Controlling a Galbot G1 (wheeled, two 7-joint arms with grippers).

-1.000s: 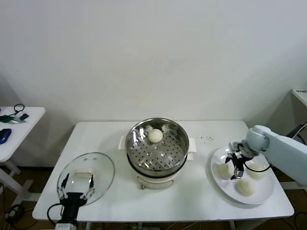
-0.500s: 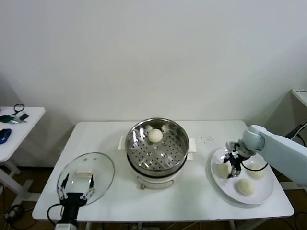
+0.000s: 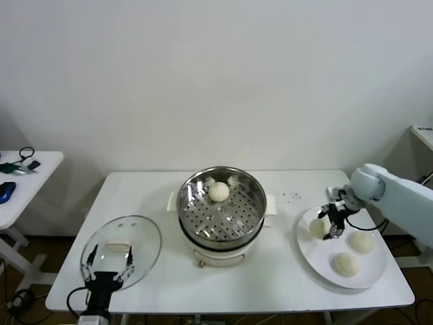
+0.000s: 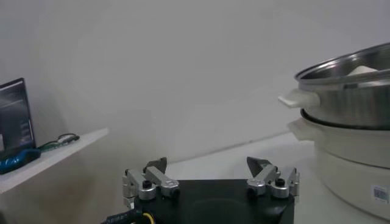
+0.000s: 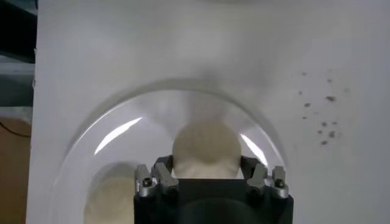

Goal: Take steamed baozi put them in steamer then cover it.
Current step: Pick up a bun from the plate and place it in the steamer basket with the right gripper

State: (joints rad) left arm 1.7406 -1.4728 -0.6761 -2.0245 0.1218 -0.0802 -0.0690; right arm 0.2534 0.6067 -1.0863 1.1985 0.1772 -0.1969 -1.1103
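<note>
**Right claw grips a bun over the plate**

Your right claw [image 3: 327, 224] pinches one smooth, round baozi [image 3: 317, 227] at the right of the frame. Two more buns sit on the glossy white plate [image 3: 306, 252]; another lies inside the perforated steel steamer [image 3: 220, 206], centre. Your left claw [image 3: 107, 263] gapes wide over the glass lid [image 3: 145, 242], lower left.

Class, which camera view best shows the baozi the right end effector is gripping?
The right wrist view: the baozi fills the centre, clamped by the right end effector above the plate. The head view shows that baozi small and partly hidden. The left wrist view shows none of it.
</note>
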